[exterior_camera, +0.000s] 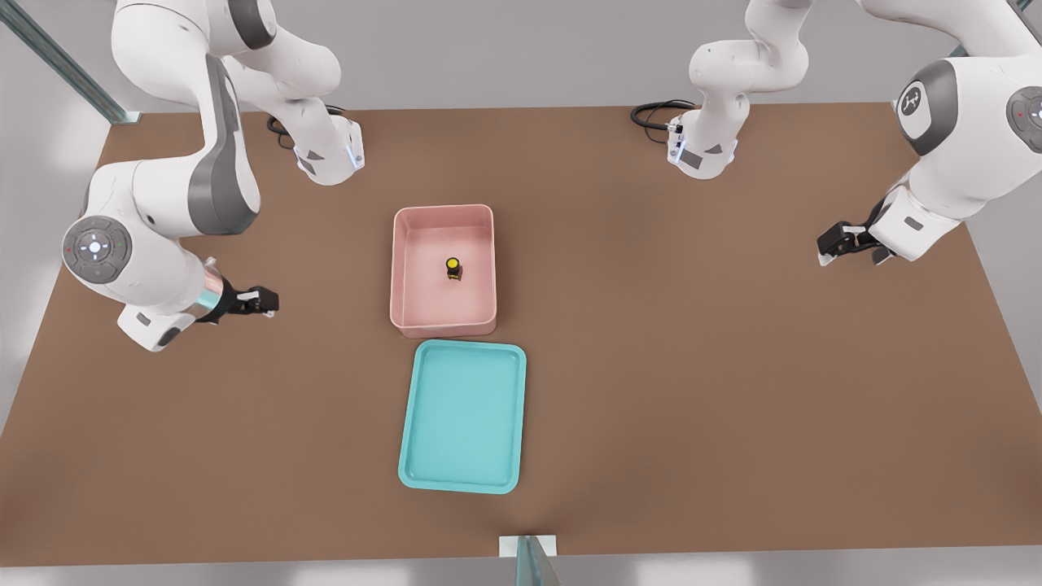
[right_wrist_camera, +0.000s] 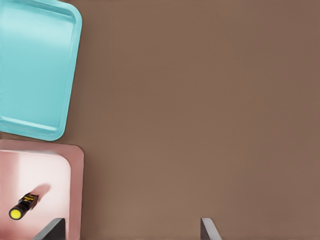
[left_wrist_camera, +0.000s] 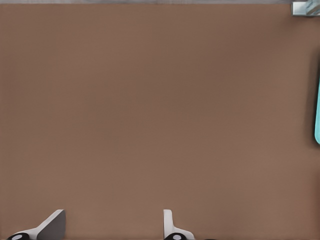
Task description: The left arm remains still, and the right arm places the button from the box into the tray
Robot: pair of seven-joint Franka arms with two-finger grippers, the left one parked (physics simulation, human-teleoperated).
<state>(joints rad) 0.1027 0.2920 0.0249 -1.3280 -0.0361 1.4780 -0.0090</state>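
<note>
While the button (exterior_camera: 453, 267) sits in the box (exterior_camera: 404, 268), the pincer (exterior_camera: 262, 301) hovers wide, tray (exterior_camera: 417, 423) bare.

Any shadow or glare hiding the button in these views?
Front view: the button stands clear in the box, no glare; the gripper is off to that view's left. Right wrist view: the button casts a soft shadow on the pink floor, yellow top plain.

Bright, even light; soft shadows; slight blur.
</note>
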